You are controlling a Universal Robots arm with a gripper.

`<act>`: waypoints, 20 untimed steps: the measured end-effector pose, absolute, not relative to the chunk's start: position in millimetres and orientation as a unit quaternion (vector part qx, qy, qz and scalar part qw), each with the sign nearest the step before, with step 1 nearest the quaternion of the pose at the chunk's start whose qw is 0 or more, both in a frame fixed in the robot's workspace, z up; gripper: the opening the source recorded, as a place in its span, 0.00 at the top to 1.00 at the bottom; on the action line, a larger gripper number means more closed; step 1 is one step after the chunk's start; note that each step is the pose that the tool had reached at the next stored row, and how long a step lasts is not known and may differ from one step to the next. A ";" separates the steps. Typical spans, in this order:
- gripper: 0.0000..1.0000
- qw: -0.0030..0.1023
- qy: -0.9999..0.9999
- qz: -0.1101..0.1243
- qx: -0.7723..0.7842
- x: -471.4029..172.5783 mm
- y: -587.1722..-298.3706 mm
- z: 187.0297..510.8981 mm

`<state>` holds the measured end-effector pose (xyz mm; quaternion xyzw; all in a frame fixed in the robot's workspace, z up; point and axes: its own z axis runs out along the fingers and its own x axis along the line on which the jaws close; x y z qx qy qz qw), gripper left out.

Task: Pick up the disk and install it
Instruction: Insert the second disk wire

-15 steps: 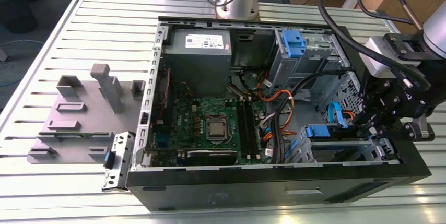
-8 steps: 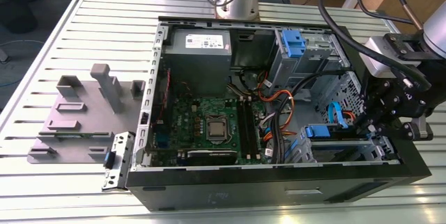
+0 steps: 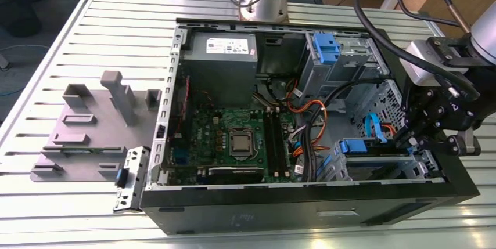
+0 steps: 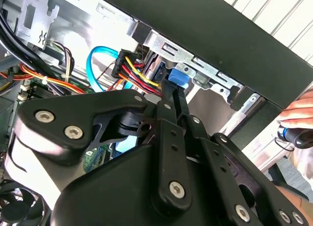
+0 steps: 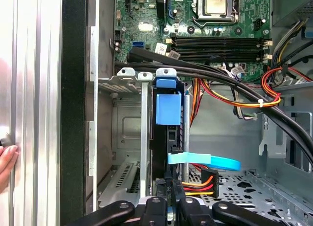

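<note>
disk (image 5: 166, 118) — seated on edge in metal drive cage (image 5: 124, 118) of open computer case (image 3: 310, 208), cables plugged | handling: judged dense, rigid, shock-sensitive; best held by blue plastic side rails, not label face | finish: smooth silver metal, glossy blue plastic | gripper (image 5: 166, 206) — at disk's edge, black linkage; shut

We see an open black computer case (image 3: 310, 202) at the exterior view's centre, its green motherboard (image 3: 232, 139) exposed, with a grey power-supply box (image 3: 220, 57) above it. At the left, a grey plastic stand (image 3: 85, 139) with upright posts sits on the slatted table (image 3: 62, 57).
</note>
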<state>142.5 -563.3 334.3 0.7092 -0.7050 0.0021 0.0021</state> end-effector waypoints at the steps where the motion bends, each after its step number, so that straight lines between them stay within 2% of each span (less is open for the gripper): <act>1: 0.84 0.002 -0.705 0.002 0.709 142.5 -563.3 334.3; 20: 0.84 0.002 -0.705 0.002 0.709 142.5 -561.0 338.2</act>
